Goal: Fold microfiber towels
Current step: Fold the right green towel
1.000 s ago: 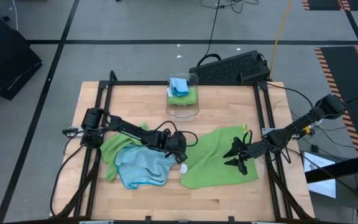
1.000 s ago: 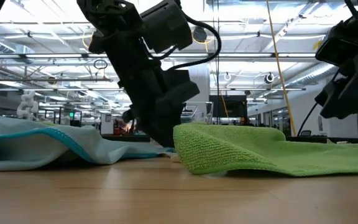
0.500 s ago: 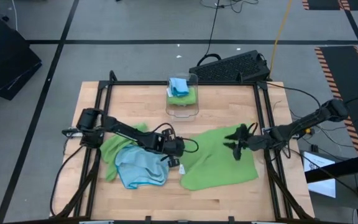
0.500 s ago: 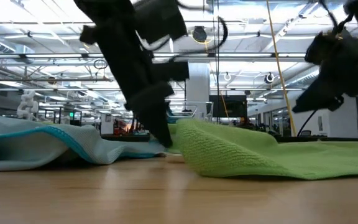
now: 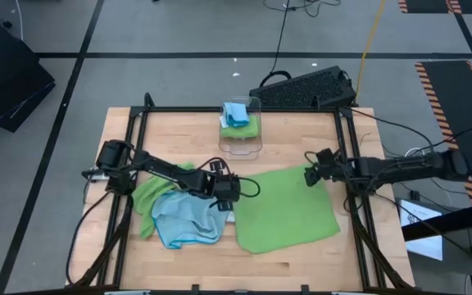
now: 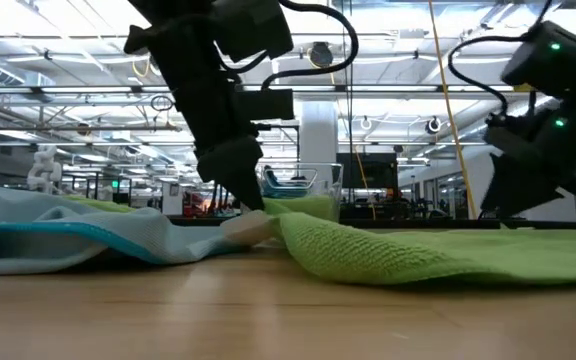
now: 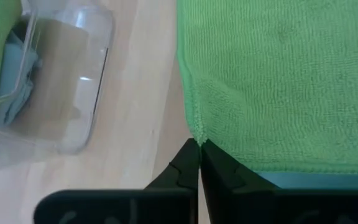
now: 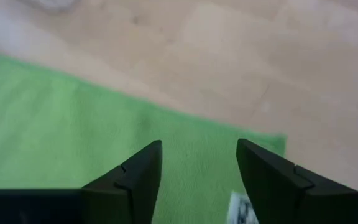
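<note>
My left gripper [image 7: 199, 149] is pinched tight on the far left corner of the green towel [image 5: 285, 209], which lies spread flat between my two grippers. My right gripper [image 8: 197, 163] hangs with its fingers apart over the towel's far right corner. A blue towel [image 5: 187, 218] lies crumpled beside my left gripper.

You've got a lime green towel [image 5: 286, 210] spread flat mid-table. L gripper [image 5: 226, 190] sits at its left edge, R gripper [image 5: 314, 174] at its far-right corner. Light blue towel [image 5: 185, 218] is bunched left of it, lying on another green towel [image 5: 150, 196]. Clear bin [image 5: 242, 127] at table's far edge holds green + blue cloths. Black case [image 5: 304, 88] is on the floor behind the table [image 5: 301, 260].
</note>
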`<act>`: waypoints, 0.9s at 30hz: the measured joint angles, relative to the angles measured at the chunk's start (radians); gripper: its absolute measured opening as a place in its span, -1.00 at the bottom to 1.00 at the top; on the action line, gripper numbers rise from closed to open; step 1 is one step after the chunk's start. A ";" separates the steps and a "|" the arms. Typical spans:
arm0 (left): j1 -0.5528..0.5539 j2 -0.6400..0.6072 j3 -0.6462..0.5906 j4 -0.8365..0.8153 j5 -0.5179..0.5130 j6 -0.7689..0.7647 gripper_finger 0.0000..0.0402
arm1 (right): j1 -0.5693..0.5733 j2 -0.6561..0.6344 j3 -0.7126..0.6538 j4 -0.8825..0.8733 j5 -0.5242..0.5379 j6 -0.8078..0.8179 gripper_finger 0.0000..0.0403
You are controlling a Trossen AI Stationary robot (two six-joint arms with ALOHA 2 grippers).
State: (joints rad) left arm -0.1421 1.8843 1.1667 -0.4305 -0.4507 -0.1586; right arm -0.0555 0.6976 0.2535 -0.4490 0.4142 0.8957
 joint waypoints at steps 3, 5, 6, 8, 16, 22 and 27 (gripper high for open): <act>0.004 0.000 0.000 0.008 -0.002 0.007 -0.95 | -0.078 0.005 0.040 -0.018 -0.025 -0.072 0.12; 0.004 -0.001 0.000 0.006 -0.003 0.007 -0.97 | -0.118 0.011 0.070 -0.040 -0.027 -0.110 0.17; 0.004 -0.001 0.000 0.007 -0.003 0.007 -0.98 | -0.138 0.018 0.085 -0.063 -0.032 -0.125 0.19; 0.003 -0.001 0.000 0.006 -0.003 0.000 -0.97 | -0.177 0.035 0.103 -0.102 -0.067 -0.146 0.22; 0.009 -0.002 0.000 0.016 -0.029 0.007 -0.98 | -0.257 0.149 0.104 -0.124 -0.161 -0.231 0.24; 0.009 -0.002 0.000 0.016 -0.029 0.008 -0.94 | -0.280 0.254 0.104 -0.088 -0.151 -0.238 0.17; 0.009 -0.002 0.001 0.016 -0.023 0.004 -0.97 | -0.292 0.327 0.107 -0.055 -0.152 -0.266 0.06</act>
State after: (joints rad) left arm -0.1333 1.8820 1.1679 -0.4149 -0.4734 -0.1548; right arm -0.3477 1.0247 0.3601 -0.5037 0.2619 0.6293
